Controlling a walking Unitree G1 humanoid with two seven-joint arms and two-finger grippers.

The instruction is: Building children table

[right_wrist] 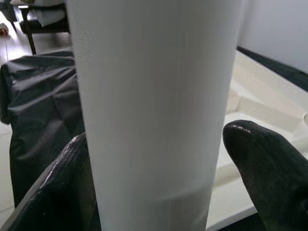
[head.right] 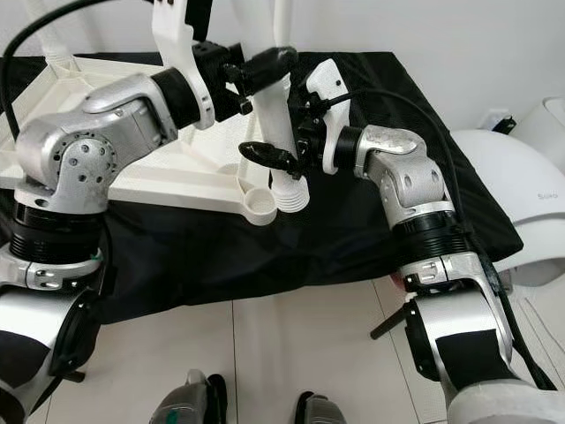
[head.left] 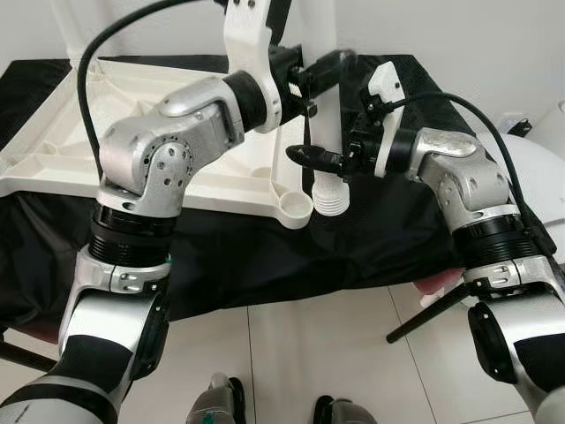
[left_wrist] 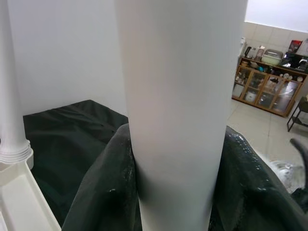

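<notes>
Head stereo pair looks forward and down over both arms at the tabletop (head.left: 132, 168) on black cloth (head.right: 265, 247), right eye shifted slightly sideways. Each wrist camera sits very close to the white leg (left_wrist: 178, 110), facing it from opposite sides; all four views share that leg

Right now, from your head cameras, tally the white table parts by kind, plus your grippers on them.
White tabletop panel, lying upside down on the black cloth: 1
White table leg, held upright beside the corner socket: 1
Grippers on that leg, left gripper and right gripper: 2
White table legs, standing in the panel's far corners: 2
Total: 6
</notes>
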